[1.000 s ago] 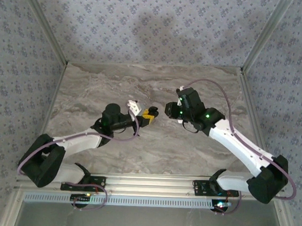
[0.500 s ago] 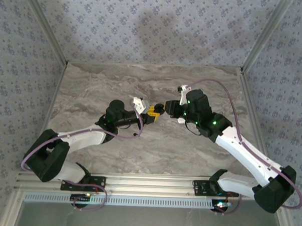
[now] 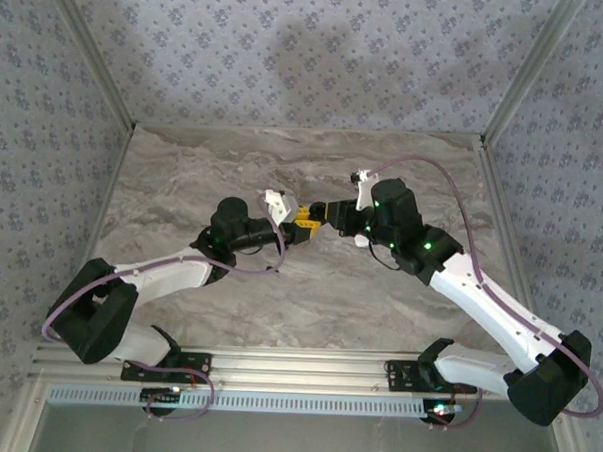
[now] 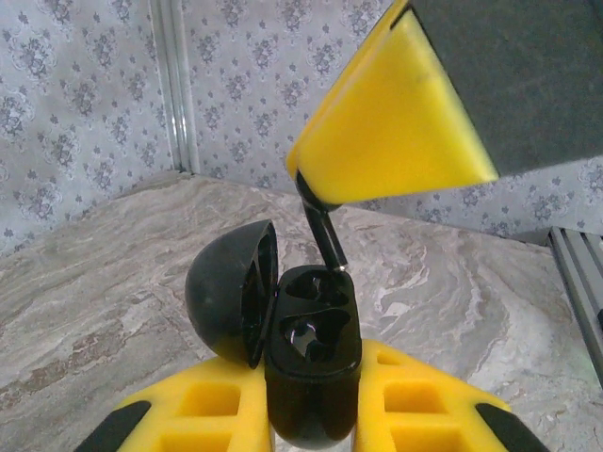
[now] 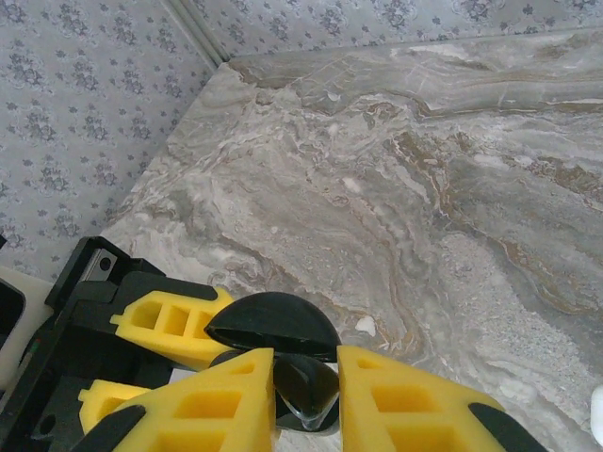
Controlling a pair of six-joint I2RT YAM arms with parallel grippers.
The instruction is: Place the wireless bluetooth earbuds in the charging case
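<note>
- Between the left gripper's (image 4: pixel 311 419) fingers: black charging case (image 4: pixel 313 363), clamped firmly, its lid (image 4: pixel 229 299) swung open to one side.
- Just above the case: right gripper (image 5: pixel 303 369), pinched narrow on one earbud (image 4: pixel 321 224). The stem tip is at the rim of the far socket, not yet seated.
- Outstanding, by judgement: lower the earbud home, release it, close the lid.
- Unclear: the bud end is buried between the right fingers. The sockets are dark and glossy, so whether the other earbud is seated cannot be told.

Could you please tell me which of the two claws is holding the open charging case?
The left claw: its yellow fingers clamp the open charging case. The right claw instead pinches an earbud, stem pointing into the case.
</note>
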